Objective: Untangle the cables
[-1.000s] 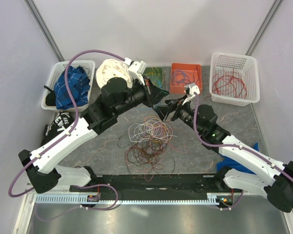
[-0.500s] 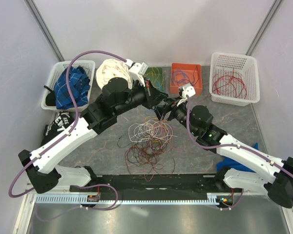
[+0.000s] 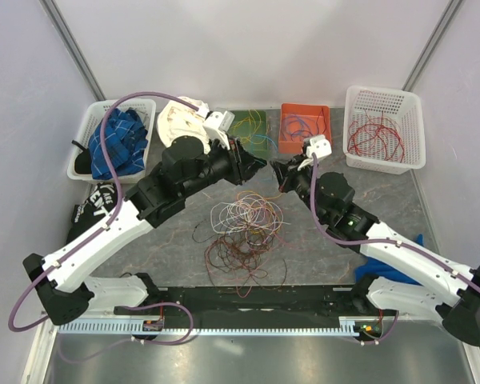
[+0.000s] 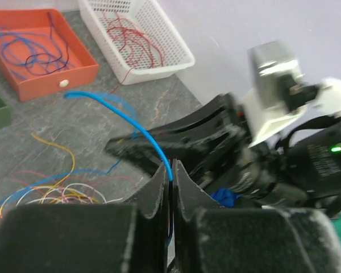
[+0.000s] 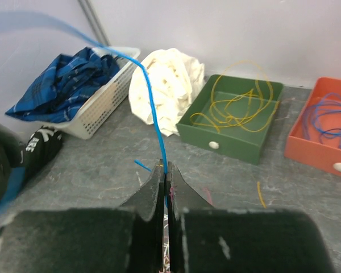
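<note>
A tangle of thin cables (image 3: 244, 228) in white, red, brown and pink lies on the grey table between the arms. Above its far side my two grippers face each other tip to tip. The left gripper (image 3: 260, 166) (image 4: 170, 170) has its jaws pressed close together with a blue cable (image 4: 119, 116) running up from between them. My right gripper (image 3: 278, 170) (image 5: 165, 168) is shut on the same blue cable (image 5: 150, 102), which arches up and away to the left. A few loops of the tangle (image 4: 62, 193) show below in the left wrist view.
Along the back stand a green tray (image 3: 252, 128) with yellow cables, an orange tray (image 3: 304, 126) with blue cables and a white basket (image 3: 384, 128) with red cables. A white basket of blue cloth (image 3: 116, 140) and a white cloth (image 3: 184, 120) sit at the back left.
The right gripper has moved slightly right and toward the back, away from the left gripper's tip, and gone from open to shut on the blue cable. The left arm shifted slightly left.
</note>
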Controlling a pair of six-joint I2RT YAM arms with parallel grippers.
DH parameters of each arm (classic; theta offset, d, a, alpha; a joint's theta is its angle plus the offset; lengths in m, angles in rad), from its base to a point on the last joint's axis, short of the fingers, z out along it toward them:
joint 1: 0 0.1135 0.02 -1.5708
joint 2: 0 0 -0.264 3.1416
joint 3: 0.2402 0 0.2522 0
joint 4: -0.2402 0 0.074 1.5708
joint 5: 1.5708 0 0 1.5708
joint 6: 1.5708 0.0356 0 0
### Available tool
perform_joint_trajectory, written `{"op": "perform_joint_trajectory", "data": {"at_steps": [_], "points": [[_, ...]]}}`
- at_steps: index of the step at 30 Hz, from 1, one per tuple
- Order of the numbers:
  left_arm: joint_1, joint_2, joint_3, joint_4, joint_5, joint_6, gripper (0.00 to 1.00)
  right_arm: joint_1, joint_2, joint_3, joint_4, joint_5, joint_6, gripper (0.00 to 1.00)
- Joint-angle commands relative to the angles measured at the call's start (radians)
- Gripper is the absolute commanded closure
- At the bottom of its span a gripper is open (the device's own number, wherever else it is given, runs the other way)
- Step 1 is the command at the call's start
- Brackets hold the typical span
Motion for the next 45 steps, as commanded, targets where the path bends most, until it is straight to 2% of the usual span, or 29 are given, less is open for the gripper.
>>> {"op": "perform_joint_trajectory", "data": {"at_steps": [1, 2, 3, 9, 13, 15, 20, 32, 35, 41, 42, 43, 44, 45], "points": [[0.014, -0.044, -0.053, -0.007, -0.101, 0.017, 0.55, 0.001, -0.038, 0.093, -0.048, 0.140, -0.033, 1.00], [0.019, -0.051, -0.067, -0.015, -0.141, 0.006, 0.11, 0.000, -0.020, 0.116, -0.071, 0.163, -0.041, 1.00], [0.020, -0.064, -0.093, -0.021, -0.159, -0.003, 0.01, -0.003, -0.007, 0.169, -0.116, 0.184, -0.055, 1.00], [0.025, -0.172, -0.232, -0.059, -0.343, -0.083, 0.00, -0.110, 0.132, 0.405, -0.269, 0.228, -0.041, 1.00], [0.025, -0.281, -0.346, -0.076, -0.474, -0.185, 0.00, -0.283, 0.252, 0.567, -0.351, 0.200, 0.014, 1.00], [0.025, -0.327, -0.416, -0.084, -0.521, -0.219, 0.00, -0.328, 0.338, 0.668, -0.395, 0.183, 0.033, 1.00], [0.025, -0.476, -0.547, -0.089, -0.514, -0.313, 0.00, -0.416, 0.552, 0.831, -0.455, 0.183, 0.010, 1.00], [0.025, -0.607, -0.788, -0.139, -0.459, -0.397, 0.00, -0.528, 0.910, 1.128, -0.523, 0.180, -0.024, 1.00], [0.025, -0.620, -0.837, -0.142, -0.469, -0.419, 0.00, -0.557, 0.984, 1.179, -0.544, 0.175, -0.029, 1.00], [0.025, -0.572, -0.877, -0.127, -0.465, -0.445, 0.00, -0.591, 1.057, 1.162, -0.544, 0.119, 0.006, 1.00], [0.025, -0.562, -0.877, -0.125, -0.462, -0.448, 0.00, -0.592, 1.063, 1.155, -0.543, 0.107, 0.010, 0.95], [0.025, -0.538, -0.877, -0.125, -0.454, -0.451, 0.00, -0.592, 1.063, 1.145, -0.529, 0.096, 0.011, 0.83], [0.025, -0.530, -0.874, -0.122, -0.452, -0.453, 0.00, -0.592, 1.057, 1.123, -0.521, 0.085, 0.019, 0.68], [0.025, -0.519, -0.871, -0.115, -0.449, -0.453, 0.00, -0.591, 1.048, 1.109, -0.507, 0.091, 0.026, 0.45]]}}
